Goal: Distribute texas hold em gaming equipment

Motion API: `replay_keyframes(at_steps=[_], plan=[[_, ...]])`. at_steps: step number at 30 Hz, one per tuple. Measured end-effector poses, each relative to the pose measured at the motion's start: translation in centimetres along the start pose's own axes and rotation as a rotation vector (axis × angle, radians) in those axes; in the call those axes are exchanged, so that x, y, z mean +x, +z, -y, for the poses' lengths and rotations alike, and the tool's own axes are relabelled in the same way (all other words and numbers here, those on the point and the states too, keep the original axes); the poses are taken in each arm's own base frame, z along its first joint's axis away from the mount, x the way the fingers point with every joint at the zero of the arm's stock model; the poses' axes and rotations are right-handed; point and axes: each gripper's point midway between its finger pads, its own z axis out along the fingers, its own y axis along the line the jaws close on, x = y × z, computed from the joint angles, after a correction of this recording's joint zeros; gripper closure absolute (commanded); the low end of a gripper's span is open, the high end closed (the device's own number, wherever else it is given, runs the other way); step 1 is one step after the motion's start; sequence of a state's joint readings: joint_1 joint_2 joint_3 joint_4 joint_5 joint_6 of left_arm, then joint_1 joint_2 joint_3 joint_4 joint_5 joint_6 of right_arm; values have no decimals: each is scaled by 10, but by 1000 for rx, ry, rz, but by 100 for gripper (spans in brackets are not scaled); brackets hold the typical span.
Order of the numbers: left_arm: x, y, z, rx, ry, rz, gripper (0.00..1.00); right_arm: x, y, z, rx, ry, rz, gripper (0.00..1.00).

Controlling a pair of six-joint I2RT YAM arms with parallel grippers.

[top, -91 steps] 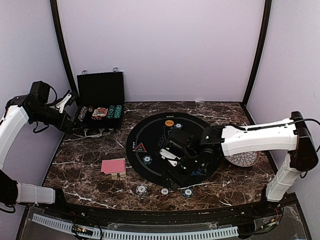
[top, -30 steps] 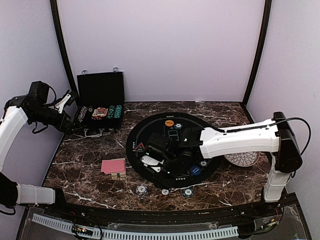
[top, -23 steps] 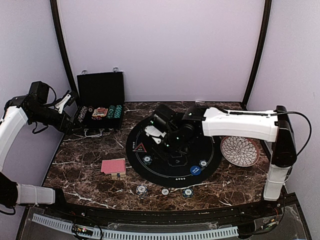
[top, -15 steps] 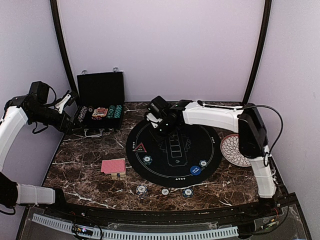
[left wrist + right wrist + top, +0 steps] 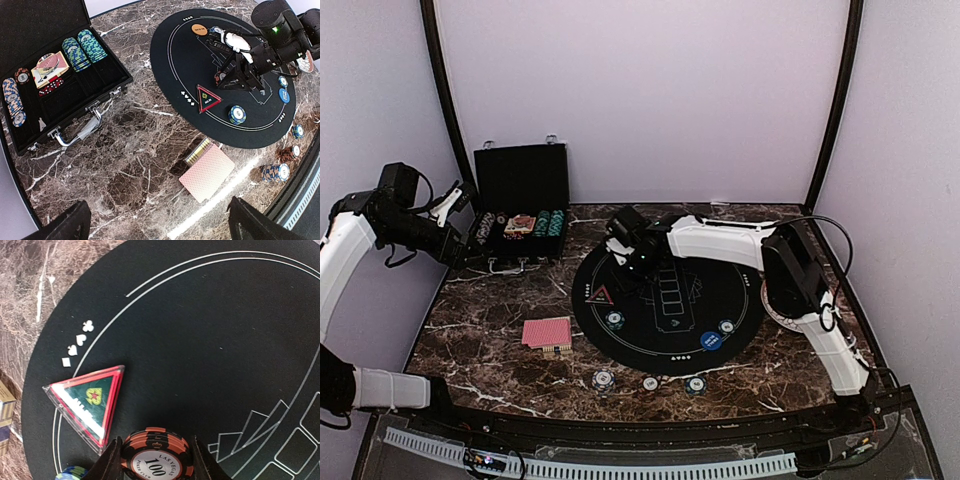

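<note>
My right gripper point(image 5: 156, 462) is shut on a stack of orange-and-black "100" poker chips point(image 5: 157, 447), just above the black round mat point(image 5: 200, 330), beside the triangular red-edged marker point(image 5: 90, 402). From above, this gripper point(image 5: 638, 270) hangs over the mat's rear-left part. My left gripper point(image 5: 460, 205) stands open and empty at the far left, high above the marble. A red-backed card deck point(image 5: 548, 333) lies left of the mat. A blue chip stack point(image 5: 614, 320), a blue button disc point(image 5: 711, 340) and an orange button disc point(image 5: 199, 30) rest on the mat.
An open black case point(image 5: 100, 85) with chip rows and cards stands at the back left. Three chip stacks point(image 5: 649, 383) sit on the marble in front of the mat. The right arm largely hides a white patterned plate point(image 5: 773, 303) at the right.
The right arm has swung from the mat's front right to its rear left, now holding the chip stack. The left arm has not moved.
</note>
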State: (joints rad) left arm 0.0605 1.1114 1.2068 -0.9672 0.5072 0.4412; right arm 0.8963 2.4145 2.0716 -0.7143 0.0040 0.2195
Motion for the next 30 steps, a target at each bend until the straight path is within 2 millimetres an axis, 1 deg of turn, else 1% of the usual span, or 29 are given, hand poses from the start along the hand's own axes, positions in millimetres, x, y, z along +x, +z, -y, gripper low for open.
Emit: replay_keyframes(at_steps=[2, 3, 6, 8, 10, 13, 18, 20, 22, 25, 28, 29, 30], plan=[[0, 0, 0, 1, -1, -1, 1, 0, 2, -2, -12, 3, 1, 81], [0, 1, 0, 1, -2, -2, 1, 0, 4, -3, -16, 4, 0, 77], [0, 1, -1, 2, -7, -4, 1, 5, 11, -4, -28, 7, -16, 60], [1, 2, -1, 3, -8, -6, 1, 6, 13, -4, -28, 8, -19, 46], [1, 2, -1, 3, -9, -6, 1, 5, 13, -5, -32, 10, -15, 38], [1, 2, -1, 3, -11, -6, 1, 3, 12, -4, -33, 13, -9, 33], [1, 2, -1, 3, -11, -6, 1, 2, 10, -4, -31, 5, -9, 33], [1, 2, -1, 3, -11, -6, 1, 1, 6, -4, -29, 3, -6, 33], [1, 2, -1, 3, -11, -6, 1, 1, -5, -3, -29, 0, 0, 33], [1, 2, -1, 3, -11, -6, 1, 8, -37, -4, -29, -7, 12, 32], [1, 2, -1, 2, -11, -6, 1, 18, -85, -7, -21, -27, 45, 28], [1, 2, -1, 2, -11, -6, 1, 21, -98, -11, -21, -35, 57, 25], [1, 2, -1, 2, -11, -6, 1, 30, -115, -17, -21, -54, 72, 23]])
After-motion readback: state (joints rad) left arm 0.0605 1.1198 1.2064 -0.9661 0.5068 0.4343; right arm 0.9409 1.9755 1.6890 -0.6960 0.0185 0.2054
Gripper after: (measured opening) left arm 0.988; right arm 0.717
